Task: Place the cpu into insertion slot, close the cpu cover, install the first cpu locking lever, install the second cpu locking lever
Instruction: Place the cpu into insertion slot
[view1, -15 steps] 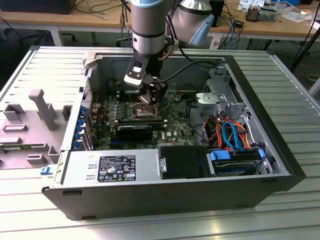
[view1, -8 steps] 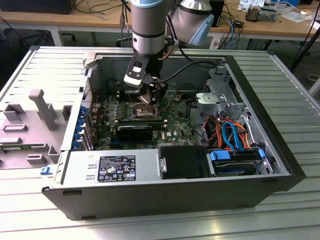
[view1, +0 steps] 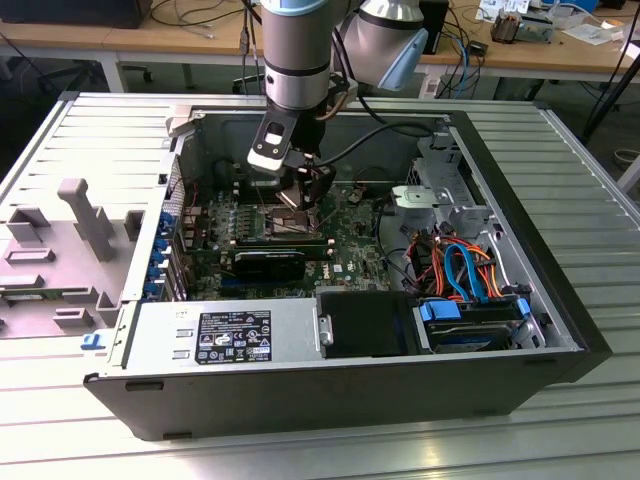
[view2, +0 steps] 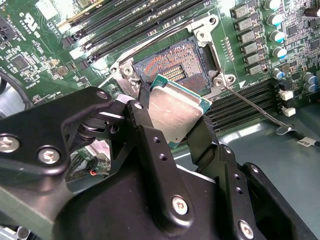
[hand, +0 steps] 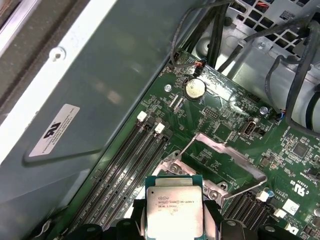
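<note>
My gripper (view2: 172, 119) is shut on the cpu (view2: 175, 111), a small square chip with a grey metal top, one black finger (view2: 142, 112) on each of two opposite edges. The chip hangs tilted just above the insertion slot (view2: 172, 67), whose dark centre with gold contacts lies uncovered. In the first wrist view the cpu (hand: 173, 205) covers most of the slot. Beyond it the cpu cover (hand: 227, 152) stands raised, the board showing through its cut-out. A thin wire lever (view2: 257, 109) sticks out from the slot's corner. In the exterior view the gripper (view1: 302, 196) is low inside the open computer case.
Long black memory slots (view2: 125, 25) run along both sides of the socket. Capacitors and small chips (view2: 260, 25) stand close by. The case holds a grey power supply (view1: 225, 335), a black shroud (view1: 365, 320) and coloured cables (view1: 460, 265). The case wall (hand: 100, 85) rises beside the board.
</note>
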